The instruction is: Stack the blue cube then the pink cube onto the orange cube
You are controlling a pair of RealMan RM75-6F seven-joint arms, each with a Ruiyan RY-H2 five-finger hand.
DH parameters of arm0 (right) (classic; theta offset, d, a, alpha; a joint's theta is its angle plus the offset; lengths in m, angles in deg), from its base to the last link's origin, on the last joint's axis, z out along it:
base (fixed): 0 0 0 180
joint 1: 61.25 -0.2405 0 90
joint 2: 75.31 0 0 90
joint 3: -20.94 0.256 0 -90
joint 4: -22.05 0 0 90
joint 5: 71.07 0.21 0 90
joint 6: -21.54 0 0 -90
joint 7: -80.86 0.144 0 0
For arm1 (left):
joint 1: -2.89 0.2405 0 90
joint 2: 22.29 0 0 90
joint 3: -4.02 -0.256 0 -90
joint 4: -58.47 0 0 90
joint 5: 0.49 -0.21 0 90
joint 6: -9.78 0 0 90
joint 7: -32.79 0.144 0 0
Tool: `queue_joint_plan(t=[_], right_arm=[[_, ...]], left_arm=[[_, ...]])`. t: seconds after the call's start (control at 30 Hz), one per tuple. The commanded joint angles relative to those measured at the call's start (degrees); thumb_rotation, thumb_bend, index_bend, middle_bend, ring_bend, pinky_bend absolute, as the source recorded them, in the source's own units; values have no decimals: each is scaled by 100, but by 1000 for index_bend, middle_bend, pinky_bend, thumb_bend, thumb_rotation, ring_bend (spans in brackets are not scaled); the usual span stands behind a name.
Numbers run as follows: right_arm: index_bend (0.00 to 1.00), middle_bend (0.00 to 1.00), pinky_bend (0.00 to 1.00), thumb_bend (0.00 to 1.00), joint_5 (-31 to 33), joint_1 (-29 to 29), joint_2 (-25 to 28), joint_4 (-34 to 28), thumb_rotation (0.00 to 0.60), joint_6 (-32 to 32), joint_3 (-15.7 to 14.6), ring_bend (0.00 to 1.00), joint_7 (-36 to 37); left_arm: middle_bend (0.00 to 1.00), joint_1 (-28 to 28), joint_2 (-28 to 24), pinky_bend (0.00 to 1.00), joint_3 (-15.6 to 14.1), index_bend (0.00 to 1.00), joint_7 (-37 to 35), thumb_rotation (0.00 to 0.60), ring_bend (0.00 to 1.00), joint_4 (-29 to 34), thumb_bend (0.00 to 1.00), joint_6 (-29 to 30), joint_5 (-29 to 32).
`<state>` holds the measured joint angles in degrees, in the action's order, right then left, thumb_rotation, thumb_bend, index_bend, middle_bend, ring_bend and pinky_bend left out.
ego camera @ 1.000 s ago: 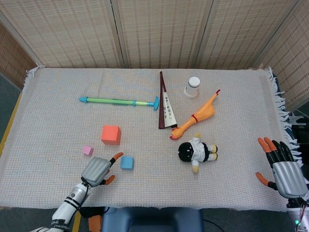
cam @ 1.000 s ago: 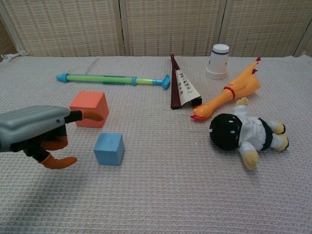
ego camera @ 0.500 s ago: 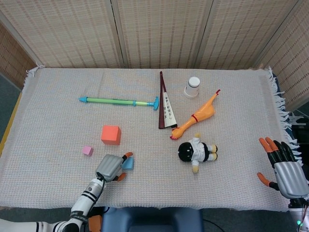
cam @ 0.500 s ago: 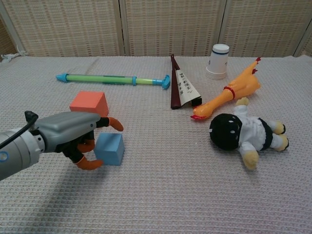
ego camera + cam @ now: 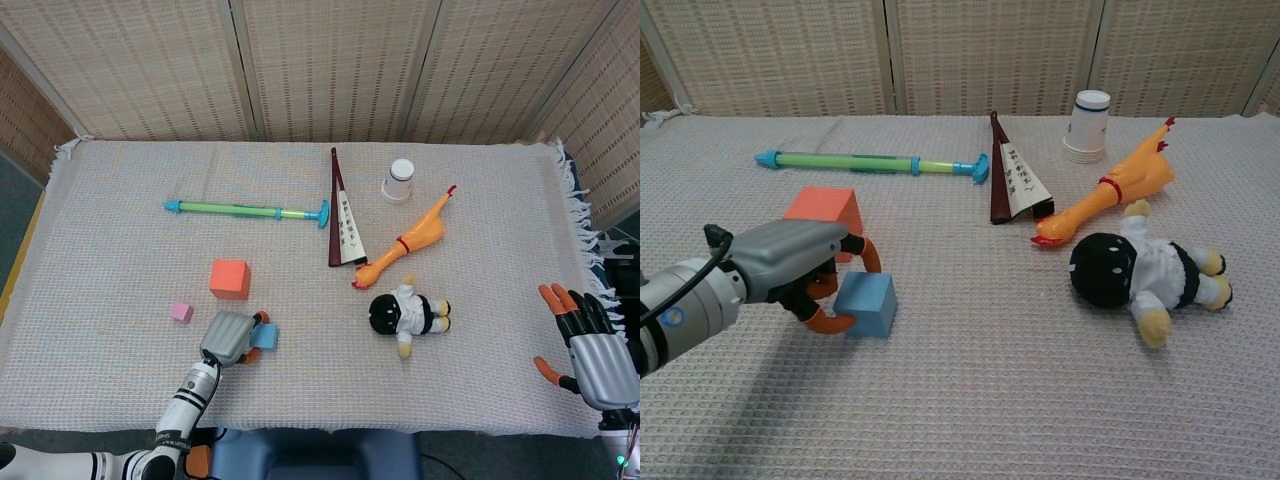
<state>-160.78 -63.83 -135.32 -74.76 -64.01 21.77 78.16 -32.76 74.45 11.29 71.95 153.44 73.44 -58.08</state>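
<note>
Left hand [image 5: 805, 270] curls its fingers around the blue cube [image 5: 866, 304] at lower left, just below the orange cube [image 5: 824, 214]; right hand [image 5: 592, 352] hangs wide off the tabletop's [image 5: 480, 380] lower-right edge.

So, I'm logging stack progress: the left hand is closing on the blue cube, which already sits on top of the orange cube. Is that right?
Not quite. The left hand is at the blue cube, fingers curling around it, but the cube lies on the cloth in front of the orange cube, not on top of it. The chest view shows this plainly, and the head view agrees.
</note>
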Motion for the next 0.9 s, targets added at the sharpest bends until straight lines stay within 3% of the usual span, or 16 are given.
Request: queue_joint_plan(t=[0.03,0.17,0.47,0.7,0.9], right_arm=[[0,0,0,121,3,1,2,1,600,-2,2,0,6],[0,0,0,121,2,11,16,-5,600,-11,0,0,21],[0,0,0,121,9,29,38,-32,600,-30,4,0,44],[0,0,0,121,10,4,1,-47,600,32,-4,0,-68],[0,0,0,121,93,-32,-50,-50,600,128,14,0,-182]], left_arm=[[1000,45,30,1000,-30,468,-247,600,1000,-42,323,117,-228],[1000,145,-201,1000,-65,478,-506,600,1000,210,328,260,-481],[1000,241,-1835,1000,88,484,-947,600,1000,1296,329,42,-377],[1000,154,-2323,1000,391,492,-1608,600,1000,960,330,-78,-585],[1000,-136,-2357,1000,606,489,-1895,600,1000,521,329,-436,-475]])
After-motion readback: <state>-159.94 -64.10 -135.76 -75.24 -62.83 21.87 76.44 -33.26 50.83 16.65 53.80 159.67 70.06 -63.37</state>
